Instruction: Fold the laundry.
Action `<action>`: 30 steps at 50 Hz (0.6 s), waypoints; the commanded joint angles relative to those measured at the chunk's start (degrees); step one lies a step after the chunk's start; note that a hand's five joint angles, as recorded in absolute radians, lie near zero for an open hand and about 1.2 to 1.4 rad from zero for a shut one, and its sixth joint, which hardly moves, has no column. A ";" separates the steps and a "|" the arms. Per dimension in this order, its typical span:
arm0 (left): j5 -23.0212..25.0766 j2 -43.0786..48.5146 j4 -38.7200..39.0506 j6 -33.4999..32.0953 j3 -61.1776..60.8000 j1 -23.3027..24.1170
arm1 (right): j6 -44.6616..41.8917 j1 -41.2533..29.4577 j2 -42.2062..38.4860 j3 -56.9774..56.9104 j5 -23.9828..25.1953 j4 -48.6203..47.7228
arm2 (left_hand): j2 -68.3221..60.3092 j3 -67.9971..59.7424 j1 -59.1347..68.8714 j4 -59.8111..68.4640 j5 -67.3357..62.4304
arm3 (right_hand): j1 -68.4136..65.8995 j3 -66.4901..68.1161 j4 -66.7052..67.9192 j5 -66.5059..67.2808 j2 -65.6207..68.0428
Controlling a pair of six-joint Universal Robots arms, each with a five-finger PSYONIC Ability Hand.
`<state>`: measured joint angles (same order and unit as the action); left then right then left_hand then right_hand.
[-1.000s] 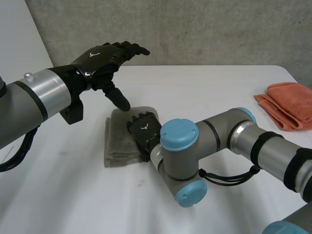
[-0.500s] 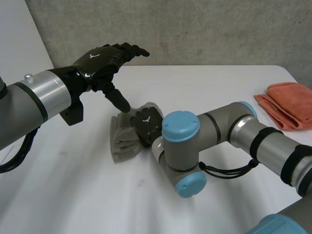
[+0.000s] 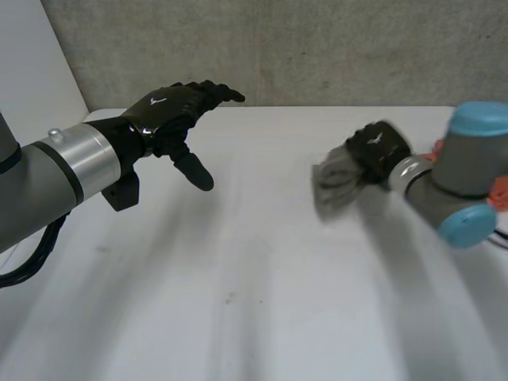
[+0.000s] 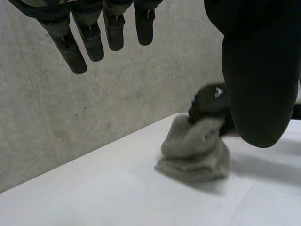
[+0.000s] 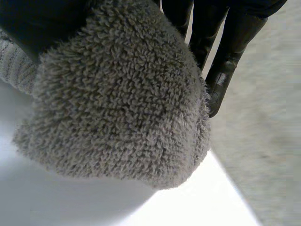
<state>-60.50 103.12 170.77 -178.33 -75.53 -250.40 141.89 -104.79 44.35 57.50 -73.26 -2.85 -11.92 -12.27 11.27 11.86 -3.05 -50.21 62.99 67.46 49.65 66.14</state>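
Note:
A folded grey towel [image 3: 335, 184] is in the grip of my right hand [image 3: 377, 149], right of the table's middle; its lower edge hangs close to the white table [image 3: 238, 262]. In the right wrist view the towel [image 5: 117, 99] bulges under the palm, with my right hand's fingers [image 5: 225, 61] curled round its far side. The left wrist view has the same towel [image 4: 195, 150] under my right hand [image 4: 211, 101]. My left hand [image 3: 171, 111] hovers open above the table's left rear, fingers straight, thumb pointing down, holding nothing. My left hand's fingers [image 4: 89, 37] are side by side.
An orange cloth [image 3: 502, 189] peeks out behind my right arm [image 3: 468, 171] at the table's right edge. A grey concrete wall [image 3: 317, 48] runs behind the table. The table's rear edge lies just beyond my left hand.
My right hand closed on the grey towel at the table's middle, lifted it and swept it far to the right. My left hand stayed in place, open.

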 commanded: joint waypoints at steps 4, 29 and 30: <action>-0.06 0.42 0.00 0.09 -0.23 0.00 | 2.77 10.39 -2.34 -17.23 9.54 -1.64 | -2.67 -2.32 3.32 2.73 -1.53 | -29.79 17.01 12.54 20.35 13.86; -1.29 4.46 0.09 0.36 -0.32 1.49 | 14.64 36.49 -15.70 -26.04 33.79 -1.46 | -2.84 -2.48 3.49 2.90 -1.70 | -29.79 17.01 12.54 20.35 13.86; -1.29 4.63 0.09 0.36 -0.32 1.67 | 14.30 37.63 -16.05 -24.64 34.67 -1.64 | -2.84 -2.48 3.49 2.90 -1.70 | -29.79 17.01 12.54 20.35 13.86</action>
<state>-61.73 106.07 170.86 -178.12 -75.85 -249.84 157.32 -72.40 30.49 28.06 -43.08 -4.34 -11.92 -12.27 11.27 11.86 -3.04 -50.21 62.99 67.78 49.65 66.14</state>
